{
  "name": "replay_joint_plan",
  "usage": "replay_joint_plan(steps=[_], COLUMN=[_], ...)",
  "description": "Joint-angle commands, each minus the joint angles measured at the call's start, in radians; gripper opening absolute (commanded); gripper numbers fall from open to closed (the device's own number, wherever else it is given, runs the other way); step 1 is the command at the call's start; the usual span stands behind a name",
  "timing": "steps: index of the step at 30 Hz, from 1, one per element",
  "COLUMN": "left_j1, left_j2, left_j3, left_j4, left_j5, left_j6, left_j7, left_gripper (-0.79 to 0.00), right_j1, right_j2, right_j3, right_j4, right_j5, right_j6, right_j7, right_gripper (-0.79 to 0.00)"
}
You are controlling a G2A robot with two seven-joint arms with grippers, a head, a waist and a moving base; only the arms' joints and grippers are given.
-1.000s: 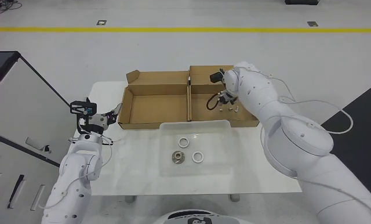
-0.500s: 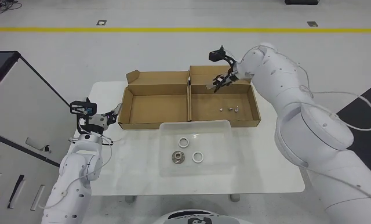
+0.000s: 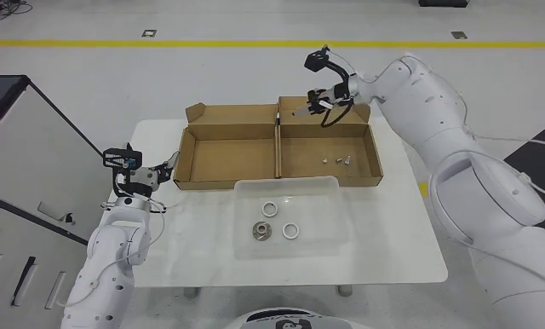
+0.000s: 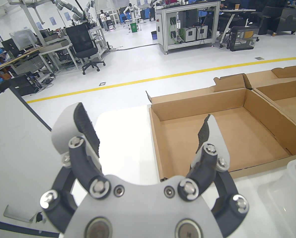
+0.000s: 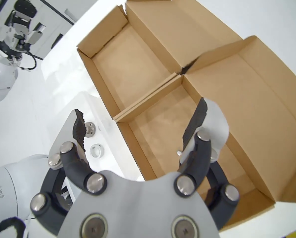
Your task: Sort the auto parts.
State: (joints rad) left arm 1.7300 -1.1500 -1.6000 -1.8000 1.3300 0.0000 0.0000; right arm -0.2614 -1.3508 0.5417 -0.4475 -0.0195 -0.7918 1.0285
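From above, find the right gripper [image 3: 308, 106] spread wide, empty, over the far wall of the right box [image 3: 302, 154]; rings [image 3: 268, 208] in the near tray [image 3: 240, 218]. Left wrist: left gripper [image 4: 143, 115] likewise wide, empty. Right wrist: could clip that wall if lowered straight.

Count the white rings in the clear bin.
2, both in the bin: one ring farther from the robot, other ring nearer, beside the metal hub. None looks hidden.
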Motion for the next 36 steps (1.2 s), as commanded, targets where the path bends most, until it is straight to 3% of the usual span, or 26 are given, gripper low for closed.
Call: replay_joint_plan(steps=[1,10,14,21,29,36], left_j1=[0.0,0.0,0.0,0.0,0.0,0.0], left_j2=[0.0,0.0,0.0,0.0,0.0,0.0], left_j3=[0.0,0.0,0.0,0.0,0.0,0.0], left_j4=[0.0,0.0,0.0,0.0,0.0,0.0], left_j5=[0.0,0.0,0.0,0.0,0.0,0.0], left_j6=[0.0,0.0,0.0,0.0,0.0,0.0], left_j7=[0.0,0.0,0.0,0.0,0.0,0.0], left_gripper=[0.0,0.0,0.0,0.0,0.0,0.0], right_j1=[-0.019,-0.166,-0.275,-0.477,-0.657,-0.694], right_j2=[0.035,0.246,0.354,0.497,0.6,0.62], right_j3=[0.006,0.14,0.255,0.451,0.624,0.651], right_j4=[-0.084,-0.491,-0.655,-0.842,-0.936,-0.965], right_j5=[0.027,0.171,0.235,0.399,0.596,0.638], right_j6=[0.017,0.142,0.197,0.252,0.272,0.266], right_j7=[0.017,0.142,0.197,0.252,0.272,0.266], right_gripper=[0.0,0.0,0.0,0.0,0.0,0.0])
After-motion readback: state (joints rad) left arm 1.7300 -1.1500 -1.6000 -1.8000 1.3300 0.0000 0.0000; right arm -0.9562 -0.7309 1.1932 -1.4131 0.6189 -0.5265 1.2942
